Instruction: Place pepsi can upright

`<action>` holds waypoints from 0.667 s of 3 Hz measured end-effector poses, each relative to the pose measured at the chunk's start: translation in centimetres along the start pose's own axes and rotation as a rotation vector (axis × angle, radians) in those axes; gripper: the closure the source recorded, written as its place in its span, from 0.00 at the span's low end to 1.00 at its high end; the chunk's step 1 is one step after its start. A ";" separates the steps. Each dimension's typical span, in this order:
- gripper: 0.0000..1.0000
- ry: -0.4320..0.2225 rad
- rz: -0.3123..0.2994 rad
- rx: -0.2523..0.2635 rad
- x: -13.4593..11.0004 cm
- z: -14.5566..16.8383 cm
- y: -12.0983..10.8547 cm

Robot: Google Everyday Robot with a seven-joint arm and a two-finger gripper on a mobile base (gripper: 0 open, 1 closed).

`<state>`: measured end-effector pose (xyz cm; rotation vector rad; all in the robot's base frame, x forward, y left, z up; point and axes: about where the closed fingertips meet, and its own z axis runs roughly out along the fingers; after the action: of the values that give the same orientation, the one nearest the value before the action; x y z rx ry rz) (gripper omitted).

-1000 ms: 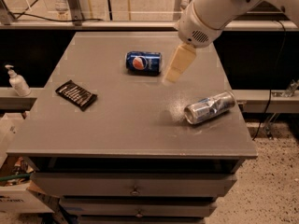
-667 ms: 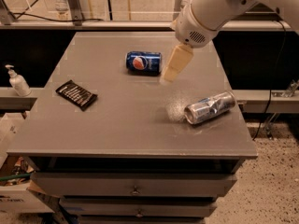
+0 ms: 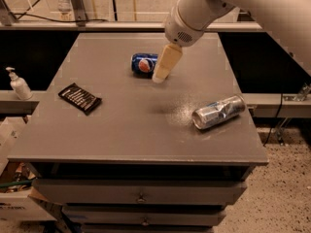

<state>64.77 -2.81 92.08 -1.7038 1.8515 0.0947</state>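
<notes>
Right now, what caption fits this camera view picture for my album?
The gripper hangs beside the pepsi can, lying sideways on the grey table; a dented silver can lies apart.

Pepsi can (image 3: 144, 64) lies on its side on the surface (image 3: 126, 130), centre-back, nearer the far edge. Claw (image 3: 160, 76) hangs just right of it, contact unclear; the arm comes in from over the far right corner. Second can (image 3: 218, 112) lies on its side near the right edge, toward the front. Flat packet (image 3: 79, 98) near left edge, mid-depth. Pump bottle (image 3: 18, 84) off the surface, on a ledge left of it. Drawers (image 3: 141, 191) under front edge.
</notes>
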 end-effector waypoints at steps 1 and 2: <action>0.00 -0.006 -0.006 0.020 -1.3 1.4 -2.1; 0.00 0.028 -0.021 0.018 -2.1 3.5 -3.2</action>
<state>69.04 0.06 91.38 -1.7199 1.8488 0.0456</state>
